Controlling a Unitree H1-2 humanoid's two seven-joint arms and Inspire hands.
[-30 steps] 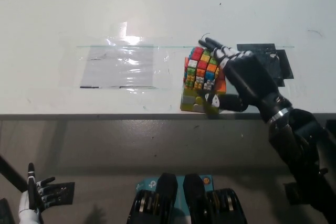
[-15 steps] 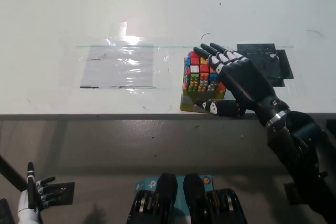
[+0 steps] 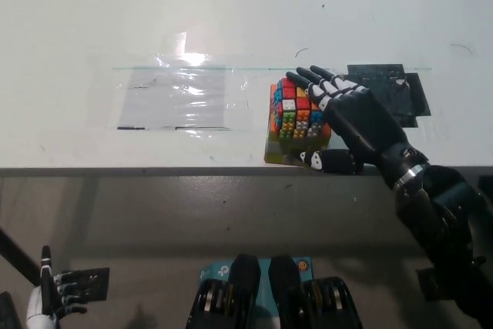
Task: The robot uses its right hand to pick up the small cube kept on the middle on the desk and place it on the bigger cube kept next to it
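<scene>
Small cube [image 3: 295, 113] sits atop the bigger cube [image 3: 279, 150] at the table [image 3: 231, 5] edge, clear plastic sheet [image 3: 177, 98] alongside; black right robot hand [image 3: 347, 117] rests against it, fingers spread; white left robot hand [image 3: 50, 298] low, fingers apart.

We see the right hand [image 3: 350, 117] covering the right side of the small cube [image 3: 295, 113], so we cannot tell whether its fingers grip that cube or only lie against it. The bigger cube [image 3: 275, 150] under the small cube shows only a strip. The left hand [image 3: 48, 298], far below-left of the small cube, is cut by the bottom edge.
</scene>
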